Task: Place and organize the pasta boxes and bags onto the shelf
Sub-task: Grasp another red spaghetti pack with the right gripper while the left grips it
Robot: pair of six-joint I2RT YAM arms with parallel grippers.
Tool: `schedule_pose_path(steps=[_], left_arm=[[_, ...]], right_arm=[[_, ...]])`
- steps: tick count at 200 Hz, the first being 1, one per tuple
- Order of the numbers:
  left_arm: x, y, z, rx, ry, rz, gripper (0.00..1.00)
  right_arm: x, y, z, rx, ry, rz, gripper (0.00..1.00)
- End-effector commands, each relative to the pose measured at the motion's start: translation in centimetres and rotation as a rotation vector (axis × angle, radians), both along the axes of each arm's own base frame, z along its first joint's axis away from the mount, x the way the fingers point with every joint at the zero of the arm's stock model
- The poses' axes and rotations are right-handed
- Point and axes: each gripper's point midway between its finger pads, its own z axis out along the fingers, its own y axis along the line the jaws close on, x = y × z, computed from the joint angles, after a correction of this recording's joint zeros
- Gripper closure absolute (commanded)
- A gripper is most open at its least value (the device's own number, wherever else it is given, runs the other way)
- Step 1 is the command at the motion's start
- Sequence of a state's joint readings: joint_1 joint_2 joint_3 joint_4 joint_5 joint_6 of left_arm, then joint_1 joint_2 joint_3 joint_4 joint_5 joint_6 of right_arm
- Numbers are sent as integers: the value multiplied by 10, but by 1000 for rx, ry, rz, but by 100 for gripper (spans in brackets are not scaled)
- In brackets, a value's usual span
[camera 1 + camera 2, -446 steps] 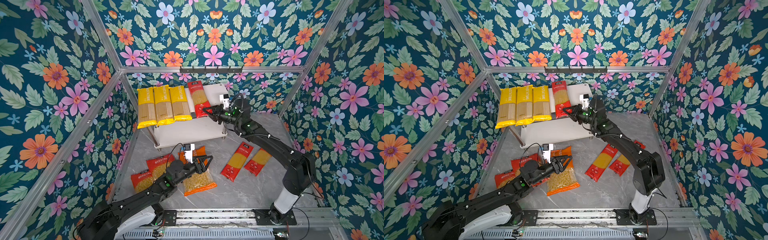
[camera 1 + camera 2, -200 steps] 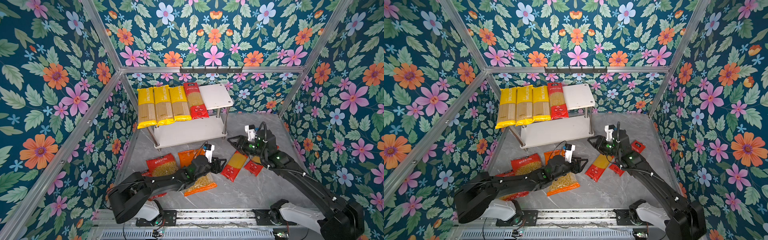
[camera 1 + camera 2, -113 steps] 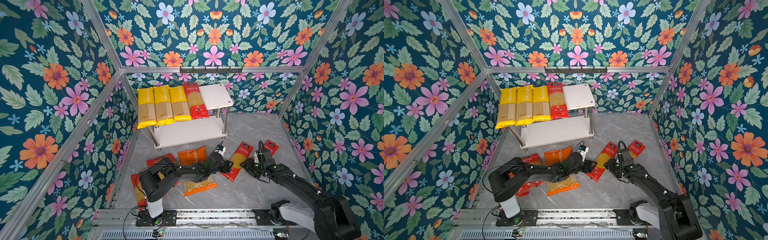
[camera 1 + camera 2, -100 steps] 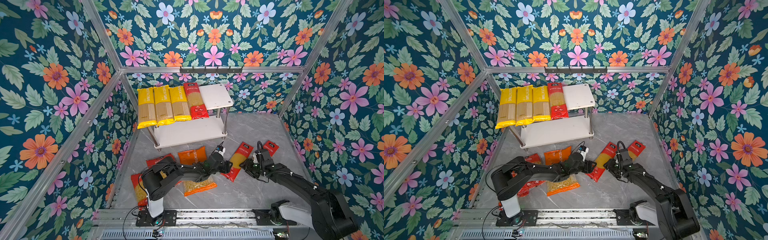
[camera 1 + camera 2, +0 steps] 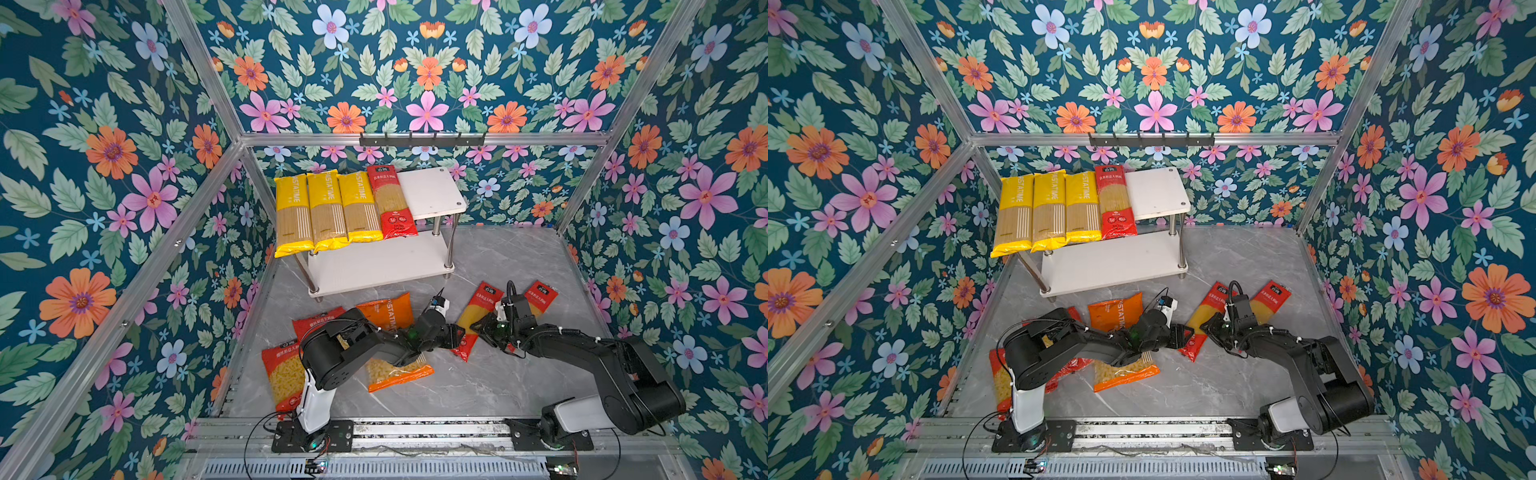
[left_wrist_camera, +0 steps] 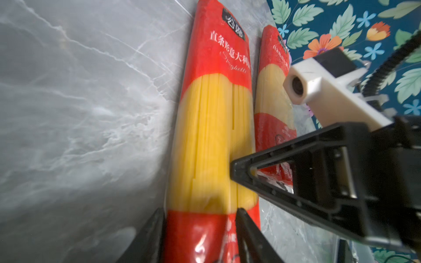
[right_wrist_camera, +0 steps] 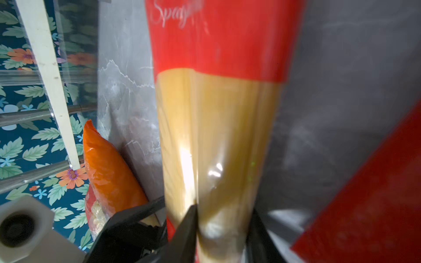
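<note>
Two-armed pickup step: left tool (image 5: 459,337) and right tool (image 5: 481,328) are about to pinch one red pack (image 5: 473,316); next needs level lift to shelf (image 5: 432,191).

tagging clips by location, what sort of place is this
Likely a lab robot cell staged as a pantry: floral panels on an aluminium frame, two arms bolted to a rail, a small shelf of spaghetti packs.
</note>
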State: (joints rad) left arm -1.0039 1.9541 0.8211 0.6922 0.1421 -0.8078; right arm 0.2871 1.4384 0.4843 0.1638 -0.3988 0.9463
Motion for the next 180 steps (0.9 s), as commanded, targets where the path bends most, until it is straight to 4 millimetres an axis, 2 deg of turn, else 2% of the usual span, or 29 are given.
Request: schedule_pose_path(steps=[1,30,57,81,110,132,154,180], left_arm=[[-14,-4,1,-40,54,-43,50],[-17,0,17,-59,29,-50,50],[-18,6,37,-75,-6,-52,47],[-21,14,62,-96,-51,-53,44],[-25,28,93,-132,-128,-47,42],[-29,39,119,-177,-198,-48,39],[-33,49,148,-242,-280,-50,35],[-42,54,172,-321,-329,-90,28]], right_arm=[[5,11,10,48,-47,42,78],[5,12,17,46,-58,59,93],[2,10,26,36,-77,64,98],[-1,6,44,-3,-126,96,100],[-1,0,78,-64,-270,143,100],[-1,-1,112,-86,-446,180,100],[-5,7,153,-60,-656,248,100],[-23,23,202,-36,-902,366,100]])
